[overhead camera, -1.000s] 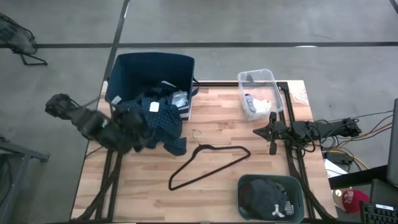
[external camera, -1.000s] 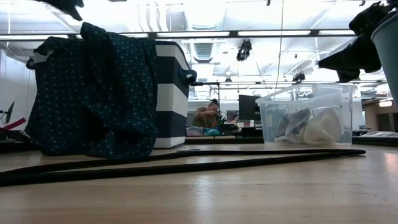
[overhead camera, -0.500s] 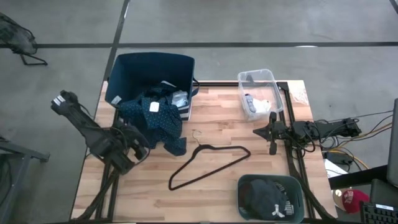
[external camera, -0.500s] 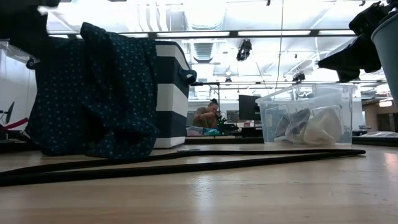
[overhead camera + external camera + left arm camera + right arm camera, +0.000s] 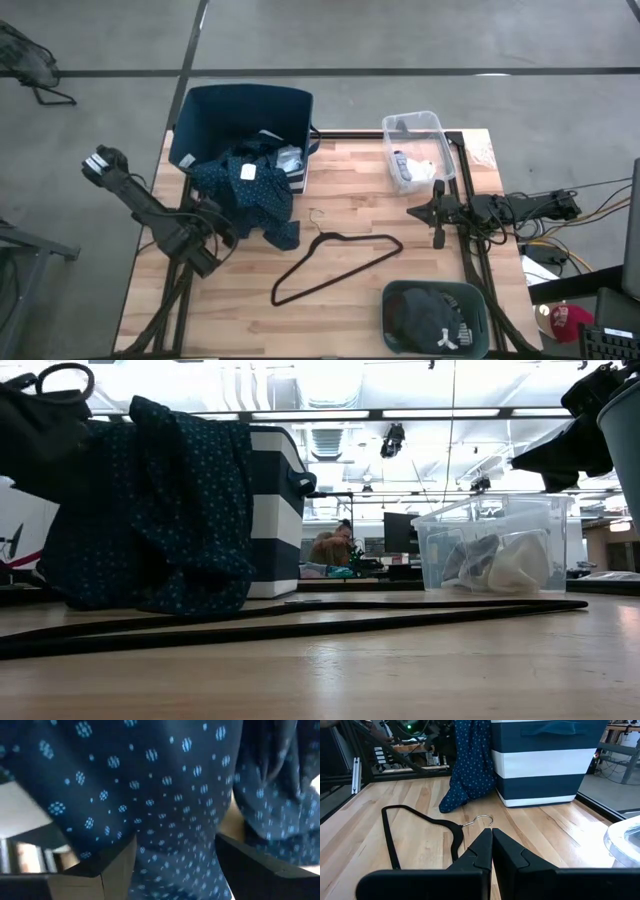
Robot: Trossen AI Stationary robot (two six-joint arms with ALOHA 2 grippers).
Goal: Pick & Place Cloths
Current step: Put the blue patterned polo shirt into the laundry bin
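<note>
Since 1 second ago the left pincer [image 5: 222, 226] has drawn back from above the dark teal dotted shirt [image 5: 252, 190] and dropped low beside it. Its fingers [image 5: 107, 870] stand apart, dotted cloth filling the gap between them; whether they grip it cannot be told. The shirt hangs over the striped bin's [image 5: 243, 115] rim onto the surface [image 5: 350, 200]. The right pincer [image 5: 437, 213] waits closed and empty, the black hanger [image 5: 420, 827] ahead of it.
</note>
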